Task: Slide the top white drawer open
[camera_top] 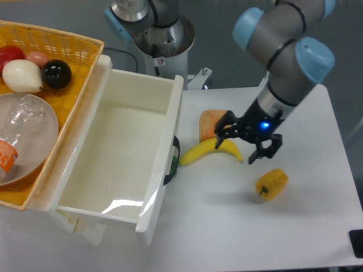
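Top white drawer stood pulled well out from the cabinet front, tray bare inside, its curved black handle facing the table's right half. Judged the slide as essentially done; the step in hand looked like clearing the arm away. To do that well: lift off and travel right, wrist kept high enough to pass over the loose fruit, no contact with the drawer front that could nudge it back in.

Gripper hung over the table well apart from the handle, above the banana's far end. Fingers spread wide, nothing between them.

Count, largest first:
- drawer seen open: 1 (lower drawer not discernible)
- wicker basket on the cabinet top: 1
- greyish bowl in the basket: 1
- banana: 1
- orange slab-like item just behind the banana: 1
- yellow pepper: 1
- round items in the basket: white, black, red, pinkish, 4 in all
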Robot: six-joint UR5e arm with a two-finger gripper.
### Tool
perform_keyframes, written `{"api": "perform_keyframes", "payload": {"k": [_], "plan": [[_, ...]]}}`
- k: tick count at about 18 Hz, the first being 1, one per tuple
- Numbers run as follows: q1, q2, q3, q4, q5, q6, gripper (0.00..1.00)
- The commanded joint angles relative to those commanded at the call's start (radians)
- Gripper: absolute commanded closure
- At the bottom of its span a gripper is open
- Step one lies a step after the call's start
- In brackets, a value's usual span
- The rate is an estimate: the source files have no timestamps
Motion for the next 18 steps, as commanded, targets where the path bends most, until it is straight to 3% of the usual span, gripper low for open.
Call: {"api": "perform_keyframes", "payload": {"k": [5,11,14,18], "plan": [[0.015,-0.023,0.003,0.071,0.037,0.118,0.0],[0.035,-0.026,0.008,0.134,0.137,0.504,0.0],[0.039,-0.041,0.011,0.196,0.192,0.725,0.0],[0.028,-0.126,0.076,0.243,0.364,0.732,0.0]]}}
